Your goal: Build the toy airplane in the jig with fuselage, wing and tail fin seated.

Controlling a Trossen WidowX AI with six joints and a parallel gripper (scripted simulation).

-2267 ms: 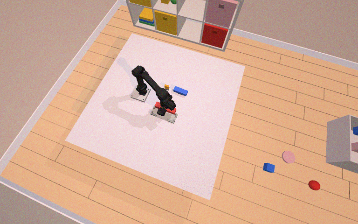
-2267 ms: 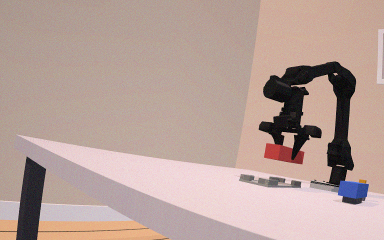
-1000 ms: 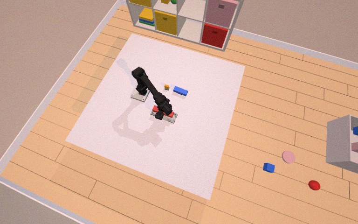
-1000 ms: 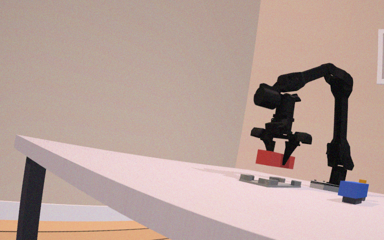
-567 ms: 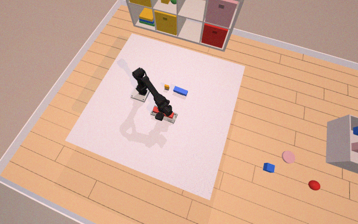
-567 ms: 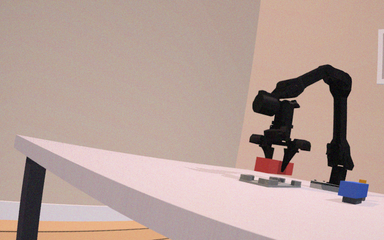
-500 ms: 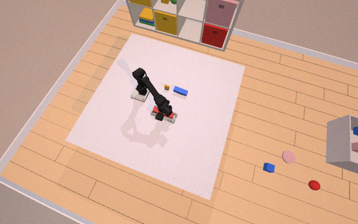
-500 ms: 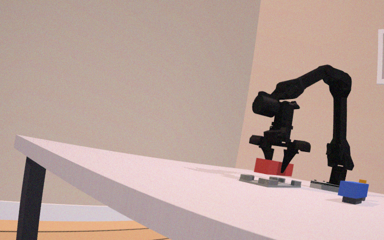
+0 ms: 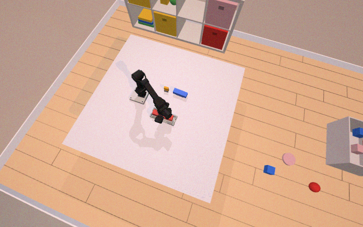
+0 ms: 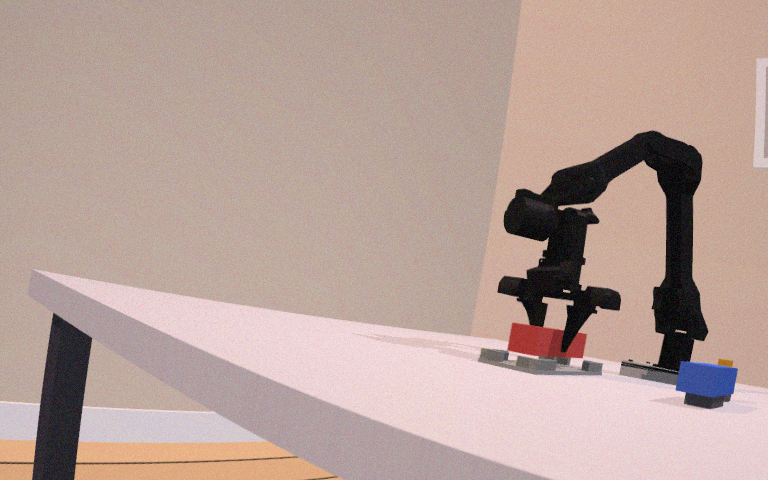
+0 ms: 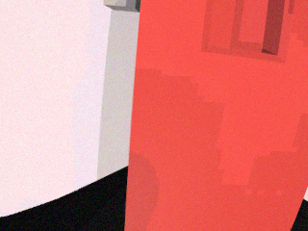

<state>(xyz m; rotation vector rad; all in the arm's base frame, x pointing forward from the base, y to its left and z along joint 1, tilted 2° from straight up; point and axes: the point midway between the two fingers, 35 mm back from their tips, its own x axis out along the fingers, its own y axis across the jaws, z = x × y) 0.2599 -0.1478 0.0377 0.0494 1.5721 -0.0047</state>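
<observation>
Here we are up top, and the jaws (image 9: 163,117) (image 10: 552,338) are clamped on the red fuselage (image 9: 155,112) (image 10: 531,340) (image 11: 212,120), which sits over the grey jig (image 9: 173,123) (image 10: 535,370) (image 11: 115,96)! Near it on the pale counter (image 9: 187,160) (image 10: 226,333) (image 11: 43,96) we spot the blue wing (image 9: 180,92) (image 10: 705,379) and, just beside that, the little orange tail fin (image 9: 166,88) (image 10: 725,362). Out in the room, a cubby shelf (image 9: 177,23) stands past the counter's far edge, and a pink disc (image 9: 289,159), a blue block (image 9: 269,170) and a red ball (image 9: 314,187) lie on the plank floor. Over to the exterior: we see the fingers pointing down, one on each side of the fuselage, its body low among the jig's blocks; we can't tell whether it's fully seated. Now the wrist, and red fills our right side, a dark socket at the top, the jig's grey edge alongside.
</observation>
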